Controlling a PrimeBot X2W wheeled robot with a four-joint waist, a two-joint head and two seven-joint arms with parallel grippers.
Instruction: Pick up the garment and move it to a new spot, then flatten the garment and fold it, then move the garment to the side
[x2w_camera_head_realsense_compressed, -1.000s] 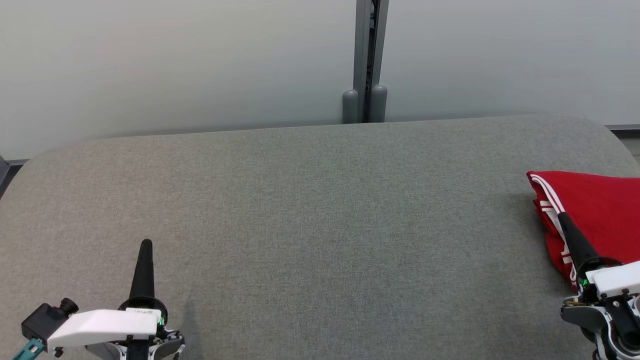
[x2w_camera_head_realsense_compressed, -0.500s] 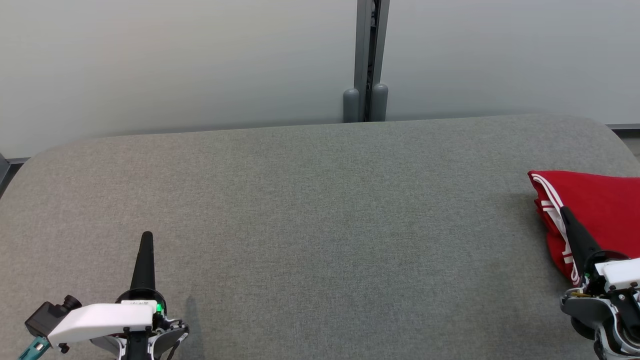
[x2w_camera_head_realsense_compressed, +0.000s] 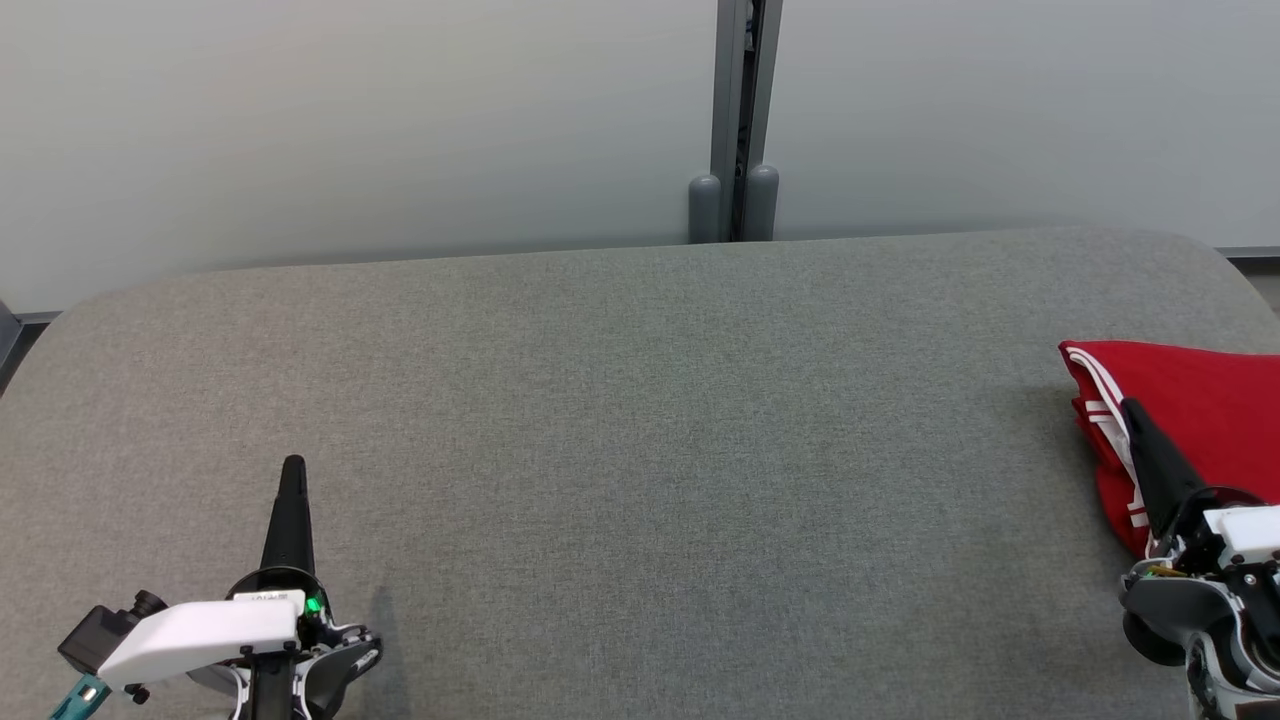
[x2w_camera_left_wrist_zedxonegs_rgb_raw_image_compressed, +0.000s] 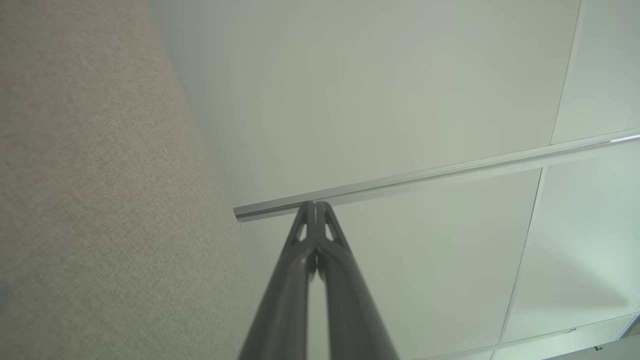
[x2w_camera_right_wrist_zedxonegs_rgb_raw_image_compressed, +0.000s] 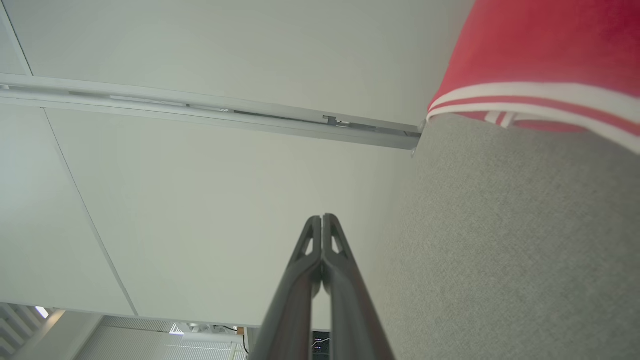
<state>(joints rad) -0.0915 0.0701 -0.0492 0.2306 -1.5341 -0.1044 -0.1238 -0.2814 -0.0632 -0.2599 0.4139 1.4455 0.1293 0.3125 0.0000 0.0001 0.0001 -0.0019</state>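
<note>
Right now the red garment (x2w_camera_head_realsense_compressed: 1205, 400) with white stripes lies folded at the right edge of the grey table (x2w_camera_head_realsense_compressed: 640, 420). Both pairs are pressed together, holding nothing: the left fingers (x2w_camera_head_realsense_compressed: 290, 510) hover over bare table at the near left, the right fingers (x2w_camera_head_realsense_compressed: 1150, 455) just beside the garment's left edge

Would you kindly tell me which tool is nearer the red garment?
Right. The right tool shows in front of the red garment's left edge in the head view; the left tool is far across the grey surface, to its left.
</note>
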